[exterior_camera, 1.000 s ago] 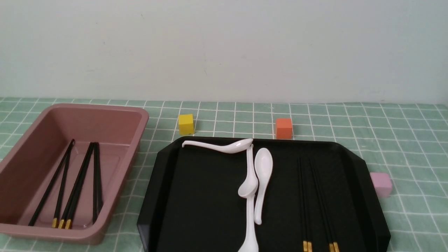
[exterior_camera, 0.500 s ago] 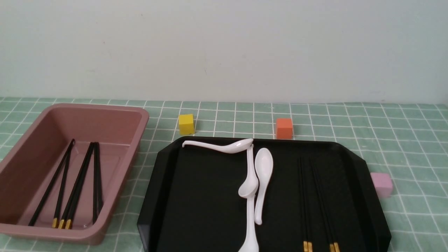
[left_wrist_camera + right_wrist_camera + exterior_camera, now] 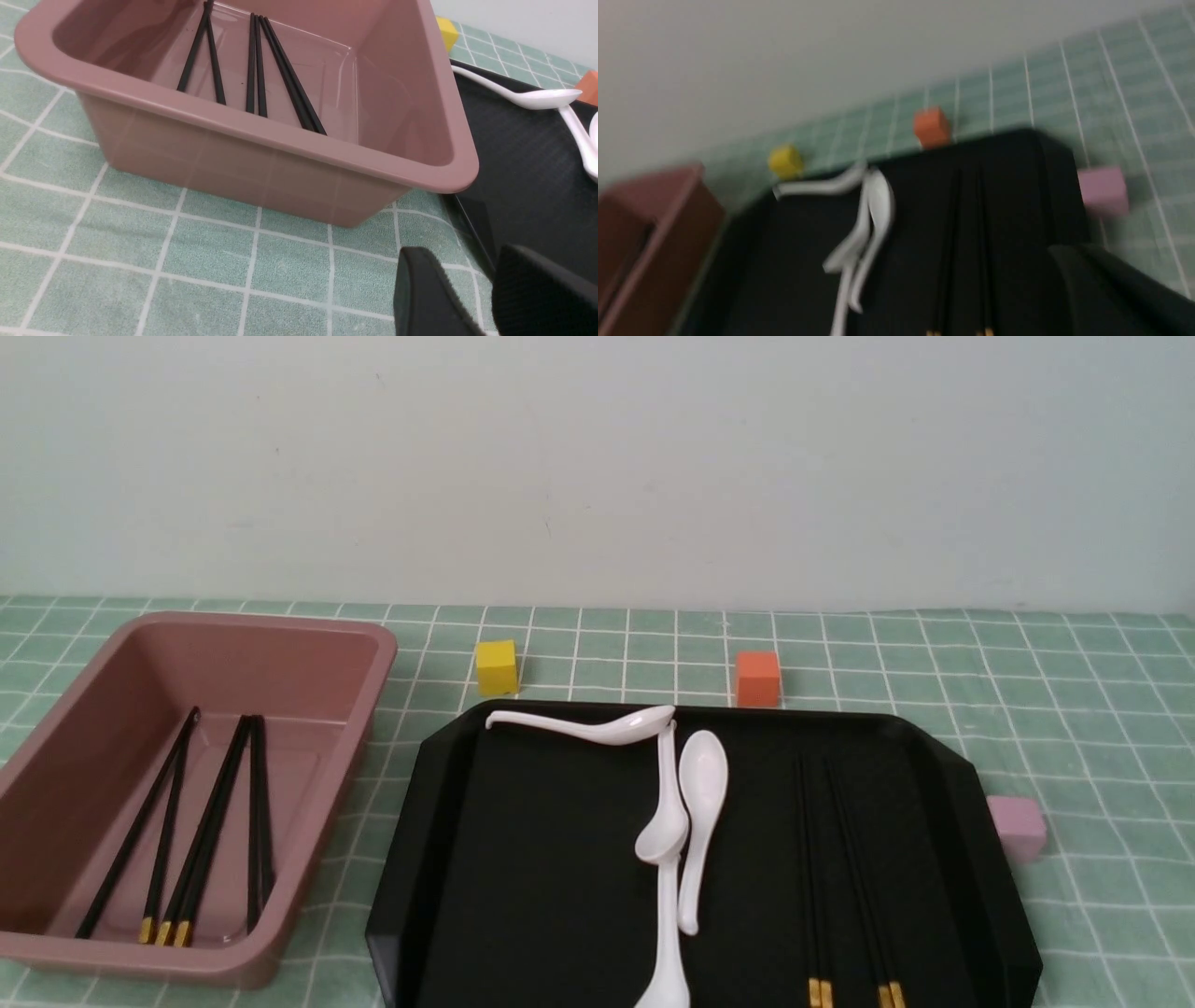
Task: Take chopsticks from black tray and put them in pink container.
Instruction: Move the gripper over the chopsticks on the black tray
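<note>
The black tray (image 3: 523, 859) fills the front middle of the table. Two pairs of black chopsticks (image 3: 812, 868) with gold bands lie on its right side, blurred in the right wrist view (image 3: 952, 242). Several more chopsticks (image 3: 210, 821) lie inside the pink container (image 3: 271, 619) at the left. Neither gripper shows in the front view. In the left wrist view my left gripper (image 3: 467, 268) hangs open and empty over the cloth by the container's near corner (image 3: 448, 182). Both dark fingers (image 3: 1111, 289) of my right gripper show, shut together and blurred, over the tray's right edge.
Four white spoons (image 3: 695, 821) lie in the tray's middle. A yellow cube (image 3: 496, 666) and an orange cube (image 3: 757, 678) sit behind the tray. A small pale pink cube (image 3: 1017, 827) sits at its right edge. A green checked cloth (image 3: 1102, 728) covers the table.
</note>
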Robot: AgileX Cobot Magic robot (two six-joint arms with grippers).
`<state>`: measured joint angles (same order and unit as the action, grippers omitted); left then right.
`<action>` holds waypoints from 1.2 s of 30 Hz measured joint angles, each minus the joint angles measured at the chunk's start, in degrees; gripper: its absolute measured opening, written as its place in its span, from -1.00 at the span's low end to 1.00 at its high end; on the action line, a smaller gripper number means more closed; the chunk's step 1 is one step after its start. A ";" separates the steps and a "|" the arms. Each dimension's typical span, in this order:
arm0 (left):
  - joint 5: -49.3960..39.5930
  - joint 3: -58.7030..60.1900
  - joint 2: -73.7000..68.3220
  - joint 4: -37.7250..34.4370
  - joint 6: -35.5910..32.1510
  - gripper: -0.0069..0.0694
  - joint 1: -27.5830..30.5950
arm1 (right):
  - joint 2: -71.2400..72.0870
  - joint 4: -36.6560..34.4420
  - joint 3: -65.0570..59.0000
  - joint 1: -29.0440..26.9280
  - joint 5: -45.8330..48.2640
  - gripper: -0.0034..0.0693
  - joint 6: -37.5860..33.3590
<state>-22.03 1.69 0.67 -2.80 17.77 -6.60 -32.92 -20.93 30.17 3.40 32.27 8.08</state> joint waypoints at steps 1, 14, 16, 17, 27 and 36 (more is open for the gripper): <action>0.00 0.00 0.00 0.00 0.00 -0.19 0.00 | -3.40 0.20 1.53 0.00 2.42 -0.90 -0.25; 0.00 0.00 0.00 0.00 0.00 -0.19 0.00 | -43.81 -14.67 14.26 7.47 19.82 -0.50 -21.23; 0.00 0.00 0.00 0.00 0.00 -0.19 0.00 | -49.23 -12.86 18.21 13.76 19.73 -0.42 -18.37; 0.00 0.00 0.00 0.00 0.00 -0.19 0.00 | -50.71 -11.89 19.30 15.12 19.40 -0.41 -16.33; 0.00 0.00 0.00 0.00 0.00 -0.19 0.00 | -63.70 13.49 28.43 28.46 12.28 -0.13 18.49; 0.00 0.00 0.00 0.00 0.00 -0.19 0.00 | -70.93 21.77 28.93 29.21 9.81 -0.01 29.06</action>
<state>-22.03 1.69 0.67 -2.80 17.77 -6.60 -103.85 0.84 59.10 32.61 42.08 37.14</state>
